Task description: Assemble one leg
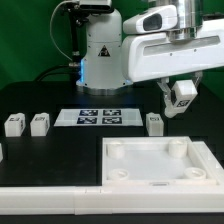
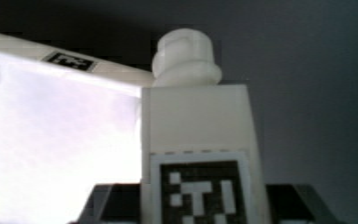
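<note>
My gripper (image 1: 181, 98) is shut on one white leg (image 1: 181, 95) and holds it tilted in the air, in the exterior view above the right part of the large white square panel (image 1: 160, 163). In the wrist view the held leg (image 2: 197, 120) fills the middle, its tag facing the camera and its round peg end pointing away; the dark fingers (image 2: 119, 203) press on its two sides, with my gripper (image 2: 199, 206) round its tagged end. Three more legs lie on the table: two (image 1: 13, 125) (image 1: 40, 123) at the left, one (image 1: 154, 122) by the panel's far edge.
The marker board (image 1: 97, 117) lies flat between the legs, in front of the robot base (image 1: 100, 50). A long white bar (image 1: 50, 195) lies along the front, left of the panel. The wrist view shows a white surface (image 2: 51, 130) with a small tag beside the held leg.
</note>
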Controlling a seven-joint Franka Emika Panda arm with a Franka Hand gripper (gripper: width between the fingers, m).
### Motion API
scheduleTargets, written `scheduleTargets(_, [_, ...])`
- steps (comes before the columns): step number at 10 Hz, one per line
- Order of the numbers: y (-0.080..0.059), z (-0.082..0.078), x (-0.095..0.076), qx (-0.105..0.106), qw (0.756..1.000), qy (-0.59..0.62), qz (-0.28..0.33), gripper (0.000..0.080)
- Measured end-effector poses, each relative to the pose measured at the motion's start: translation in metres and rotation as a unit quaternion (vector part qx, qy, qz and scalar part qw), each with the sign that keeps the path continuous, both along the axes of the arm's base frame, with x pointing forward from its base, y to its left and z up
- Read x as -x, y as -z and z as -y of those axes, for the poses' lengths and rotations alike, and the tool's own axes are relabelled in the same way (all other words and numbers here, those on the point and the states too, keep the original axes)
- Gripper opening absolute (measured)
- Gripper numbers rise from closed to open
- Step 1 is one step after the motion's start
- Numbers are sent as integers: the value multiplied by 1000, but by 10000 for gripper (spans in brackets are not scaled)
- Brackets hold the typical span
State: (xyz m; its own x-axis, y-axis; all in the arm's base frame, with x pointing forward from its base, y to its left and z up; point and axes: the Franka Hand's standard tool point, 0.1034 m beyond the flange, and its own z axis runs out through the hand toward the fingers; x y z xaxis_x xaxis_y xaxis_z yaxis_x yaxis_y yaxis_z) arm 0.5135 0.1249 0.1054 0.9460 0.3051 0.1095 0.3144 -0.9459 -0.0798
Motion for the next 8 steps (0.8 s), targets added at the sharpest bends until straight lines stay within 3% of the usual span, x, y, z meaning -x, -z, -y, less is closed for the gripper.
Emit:
scheduleTargets(2, [-11, -1, -47, -7, 999, -28, 20, 291])
scheduleTargets(4, [-23, -2, -75, -12, 998, -31, 48, 291])
scheduleTargets(6, [-18, -1, -70, -11, 998, -29, 53, 291])
scheduleTargets(8, [-20, 11, -80, -12, 989, -28, 146, 291])
